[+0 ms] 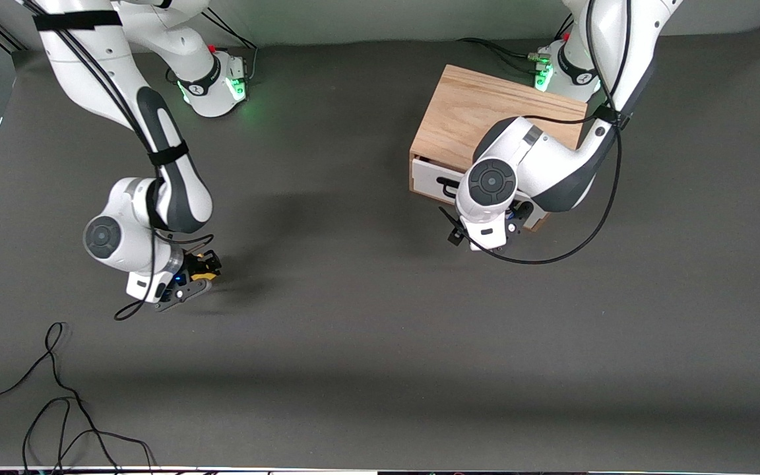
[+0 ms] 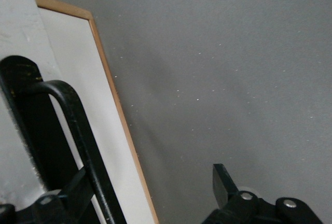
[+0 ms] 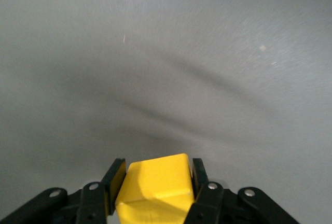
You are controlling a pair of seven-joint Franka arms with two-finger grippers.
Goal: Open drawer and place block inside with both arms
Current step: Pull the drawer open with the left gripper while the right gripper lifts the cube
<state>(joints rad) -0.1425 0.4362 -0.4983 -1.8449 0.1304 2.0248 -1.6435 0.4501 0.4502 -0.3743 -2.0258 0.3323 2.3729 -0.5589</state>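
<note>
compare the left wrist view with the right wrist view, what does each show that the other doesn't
Only the left wrist view shows the drawer's white front and its black handle, with the left gripper open, one finger beside the handle. Only the right wrist view shows the yellow block, with the right gripper shut on it. Both show the grey table.

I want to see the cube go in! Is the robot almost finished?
Not yet. The right gripper is shut on the yellow block. The left gripper is open around the drawer's black handle. The drawer looks barely open. Pulling it out and dropping the block in remain.
</note>
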